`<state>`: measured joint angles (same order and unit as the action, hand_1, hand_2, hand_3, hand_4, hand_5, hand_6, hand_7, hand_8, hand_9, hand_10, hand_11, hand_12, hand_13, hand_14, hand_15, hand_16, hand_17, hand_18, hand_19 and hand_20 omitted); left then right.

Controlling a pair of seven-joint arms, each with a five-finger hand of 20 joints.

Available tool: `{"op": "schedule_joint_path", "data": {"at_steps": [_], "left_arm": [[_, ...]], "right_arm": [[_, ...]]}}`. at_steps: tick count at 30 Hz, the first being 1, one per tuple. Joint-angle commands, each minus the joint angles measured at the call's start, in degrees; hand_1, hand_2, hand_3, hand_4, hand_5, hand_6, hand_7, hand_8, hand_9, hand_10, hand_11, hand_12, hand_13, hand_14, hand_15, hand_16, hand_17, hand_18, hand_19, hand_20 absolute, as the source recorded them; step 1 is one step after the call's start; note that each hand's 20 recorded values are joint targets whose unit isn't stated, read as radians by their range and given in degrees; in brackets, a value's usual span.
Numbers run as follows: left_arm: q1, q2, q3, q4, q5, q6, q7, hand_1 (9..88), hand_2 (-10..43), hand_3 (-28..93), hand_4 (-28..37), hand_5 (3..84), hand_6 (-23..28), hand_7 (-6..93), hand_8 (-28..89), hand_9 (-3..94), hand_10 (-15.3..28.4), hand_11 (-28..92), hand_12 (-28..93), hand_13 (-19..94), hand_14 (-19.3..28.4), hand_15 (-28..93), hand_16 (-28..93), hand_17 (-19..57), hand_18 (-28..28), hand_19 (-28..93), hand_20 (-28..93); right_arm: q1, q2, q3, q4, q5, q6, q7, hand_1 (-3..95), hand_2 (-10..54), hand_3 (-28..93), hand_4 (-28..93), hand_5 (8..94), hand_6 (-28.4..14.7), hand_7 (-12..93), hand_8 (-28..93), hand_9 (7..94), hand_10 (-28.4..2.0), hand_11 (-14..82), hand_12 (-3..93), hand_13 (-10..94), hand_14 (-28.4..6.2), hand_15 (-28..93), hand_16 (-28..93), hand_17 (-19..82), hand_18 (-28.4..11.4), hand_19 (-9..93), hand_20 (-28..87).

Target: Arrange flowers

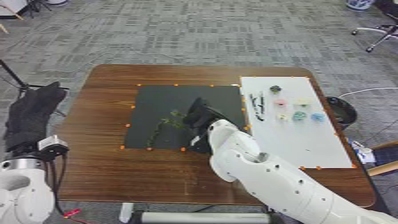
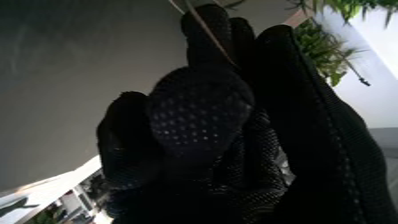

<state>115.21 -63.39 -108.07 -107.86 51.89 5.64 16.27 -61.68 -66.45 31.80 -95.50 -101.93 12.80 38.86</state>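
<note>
The fingers (image 2: pixel 209 40) of the right hand (image 1: pixel 202 116) are curled in, thumb against them, pinching a thin stem (image 2: pixel 201 22). The hand is over the black mat (image 1: pixel 160 100), near the mat's right side. Beside it lies leafy greenery (image 1: pixel 176 120), and a slender green sprig (image 1: pixel 157 135) stretches along the mat to its left. Just right of the mat is a white board (image 1: pixel 311 147), bearing a cluster of small flower heads in pink (image 1: pixel 281 102), pale yellow (image 1: pixel 302 102), teal (image 1: pixel 299 116) and blue (image 1: pixel 317 117), with a dark green piece (image 1: pixel 275 89) above them and thin black items (image 1: pixel 258 106) to their left. Small orange markers (image 1: pixel 123 147) dot the edges of mat and board. Both lie on the brown wooden worktop (image 1: pixel 98 172). The left hand (image 1: pixel 31 117) is off the worktop's left side, fingers extended away from the robot. Past the right edge stands a black bin (image 1: pixel 350 113). Grey patterned carpet (image 1: pixel 204 40) covers the floor, with an office chair (image 1: pixel 386 30) at the far right and a blue-and-white pot (image 1: pixel 359 4) beyond.
</note>
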Motion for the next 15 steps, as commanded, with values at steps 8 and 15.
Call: {"op": "schedule_joint_path", "data": {"at_steps": [8,15], "left_arm": [[-0.4,-0.24,1.10,-0.24,0.35,-0.13,-0.53,22.6,6.0,70,-28.3,54.2,-0.6,15.0,-9,48.9,14.3,20,11,35,16.9,19,2,3.2,12.4,11,16],[-1.0,0.05,1.75,-0.04,0.46,0.06,-0.82,22.7,5.7,70,-28.3,54.0,-0.6,15.1,-9,48.7,14.2,20,11,35,17.1,19,2,3.0,12.4,11,16]], "right_arm": [[0.9,-1.9,-0.4,0.0,3.9,-1.4,0.6,53.4,-4.5,52,-9,76.5,-4.4,22,15,89.0,-13.2,14.6,13.6,94,-3.0,52,26,67,-11.2,93,38],[2.0,-3.2,-0.4,0.0,6.2,-1.7,0.5,50.7,-4.1,52,-8,74.6,-4.9,20,15,87.4,-12.9,14.2,13.4,94,-3.2,51,26,66,-11.1,93,37]]}}
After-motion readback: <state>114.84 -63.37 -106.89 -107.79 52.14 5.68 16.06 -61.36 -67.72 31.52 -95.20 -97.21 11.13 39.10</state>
